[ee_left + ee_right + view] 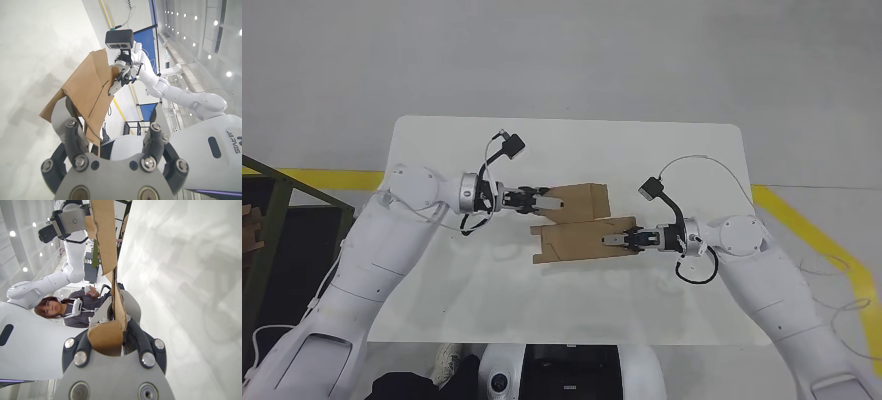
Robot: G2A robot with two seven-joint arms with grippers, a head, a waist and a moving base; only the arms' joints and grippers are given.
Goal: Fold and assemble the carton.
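carton (pixel 577 225): sat over mid table (pixel 682 150), between both arms.
right gripper (pixel 118 313): was clamped on carton edge; needed to hold firm as anchor.
left gripper (pixel 109 108): fingers were apart, one against a panel; a push along the crease looked best.

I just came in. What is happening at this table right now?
A flat brown cardboard carton is being handled between two robot arms over the white table. The right end effector is shut on one edge of the carton. The left end effector is at the opposite side with its fingers open, one finger close against the cardboard. The carton is not yet formed into a box.
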